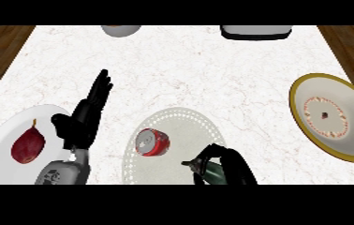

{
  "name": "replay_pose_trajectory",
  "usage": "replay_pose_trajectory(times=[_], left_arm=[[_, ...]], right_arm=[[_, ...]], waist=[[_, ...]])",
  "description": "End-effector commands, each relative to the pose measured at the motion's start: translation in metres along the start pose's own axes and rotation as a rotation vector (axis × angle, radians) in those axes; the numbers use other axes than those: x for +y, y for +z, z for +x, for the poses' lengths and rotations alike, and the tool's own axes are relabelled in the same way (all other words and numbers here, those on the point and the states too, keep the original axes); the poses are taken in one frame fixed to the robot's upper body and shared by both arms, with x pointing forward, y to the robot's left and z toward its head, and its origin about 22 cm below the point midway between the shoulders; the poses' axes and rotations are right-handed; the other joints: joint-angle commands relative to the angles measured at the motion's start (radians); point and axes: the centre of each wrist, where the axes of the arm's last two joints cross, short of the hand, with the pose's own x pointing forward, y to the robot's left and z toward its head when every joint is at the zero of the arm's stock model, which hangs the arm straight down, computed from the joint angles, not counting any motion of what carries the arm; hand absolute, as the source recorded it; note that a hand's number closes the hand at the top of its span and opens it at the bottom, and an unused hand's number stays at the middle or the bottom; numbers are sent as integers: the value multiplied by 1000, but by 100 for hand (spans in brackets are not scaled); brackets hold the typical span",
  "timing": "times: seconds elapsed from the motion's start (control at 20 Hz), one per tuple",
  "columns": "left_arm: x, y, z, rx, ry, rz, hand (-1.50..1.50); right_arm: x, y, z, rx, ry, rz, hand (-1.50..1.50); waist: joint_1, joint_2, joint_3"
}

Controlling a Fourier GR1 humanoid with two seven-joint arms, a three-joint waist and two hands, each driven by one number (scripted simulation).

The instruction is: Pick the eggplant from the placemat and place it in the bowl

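Head view. Fingers [239, 161] of my right hand [235, 168] are curled round a dark, grey-green body with a brownish tip, which I read as the eggplant [210, 172]. Most of it is hidden by the hand, and its lower end is cut off at the view's lower edge. It sits at the lower right edge of the placemat [180, 125], and I cannot tell whether it touches the mat. My left hand [86, 114] is flat, with straight fingers pointing away from me, and holds nothing. It lies between the placemat and a white plate [17, 125].

The placemat is round and pale, with a dotted, lace-like border. A red can [153, 142] lies on its side on the mat's left half (one metallic end faces up). The white plate is smooth, cut off at the left edge, and carries a dark red teardrop-shaped item [28, 146] with a thin stem. The bowl [304, 102] stands well apart at the right, partly cut off. It has a gold rim, a pale inside and a speckled brown ring.

At the far edge, a grey rounded vessel [121, 30] and a white-and-black object [256, 32] are cut off and hard to identify.

The counter [207, 74] is white marble with faint reddish veins. Wood [12, 39] shows at both far corners.
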Motion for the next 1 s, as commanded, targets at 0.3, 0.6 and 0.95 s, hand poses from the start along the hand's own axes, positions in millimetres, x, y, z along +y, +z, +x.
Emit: replay_pose_trajectory(times=[0.3, 0.6, 0.95], left_arm=[[14, 6, -4, 3, -7, 45, 0], [12, 7, -4, 9, -15, 65, 0], [19, 13, -2, 5, 9, 48, 0]], right_arm=[[-68, 91, -15, -585, -16, 173, 150], [-122, 129, -2, -811, 71, 35, 150], [-173, 165, 17, -757, 160, -125, 150]], waist=[[-46, 6, 3], [-70, 2, 2], [-47, 7, -1]])
